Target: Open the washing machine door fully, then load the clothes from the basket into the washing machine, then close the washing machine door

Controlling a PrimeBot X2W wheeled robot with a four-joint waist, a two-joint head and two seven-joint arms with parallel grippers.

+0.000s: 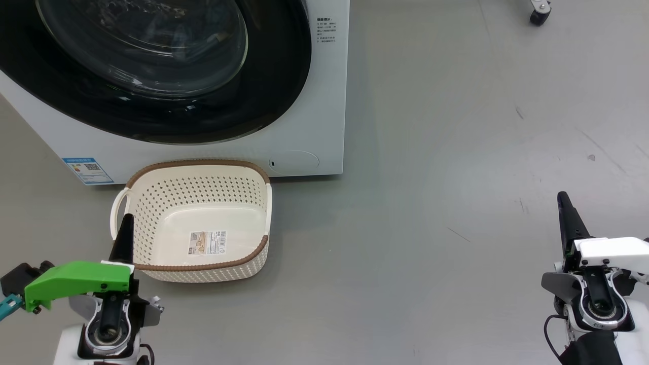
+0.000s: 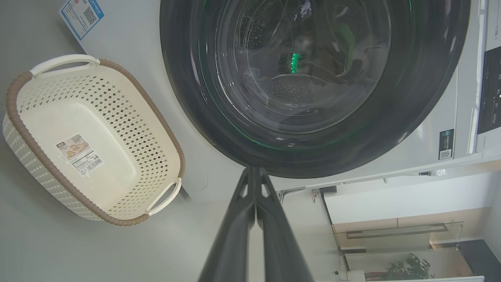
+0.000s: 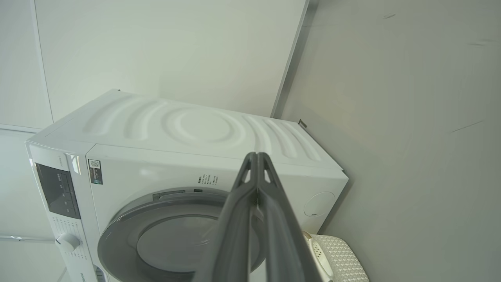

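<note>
- Standing on the grey floor [image 1: 431, 203], the big white boxy front-loading washing machine [image 1: 324, 101] is seen at the far left of the head view. Its large round, glossy-black-rimmed, bulging clear-glass door [image 1: 152, 61] is judged to be slightly ajar, with a gap on its latch side.
- The small rectangular cream-white perforated plastic basket [image 1: 167, 203] with a brown woven-look rim is set on the floor just before the machine's lower front edge, below the door. Its long axis is laid along that front, with a white loop handle [image 1: 117, 208] at each end. Its bottom is exposed, with the label sticker [image 1: 208, 242] uncovered.
- Whether the clothes lie in the drum cannot be told through the reflections on the glass. From the bared basket, the loading is judged done.
- The left gripper [image 1: 127, 220] is held at the basket's near left corner. Its two long dark fingers are pressed together and nothing is gripped.
- The right gripper [image 1: 563, 198] is likewise closed on nothing. It is kept well apart, out past the machine's front right corner.
- The door is placed ahead of and above the left gripper, beyond the basket, so the left arm is judged much the nearer. Any last press on the door would have to be made over the basket.
</note>
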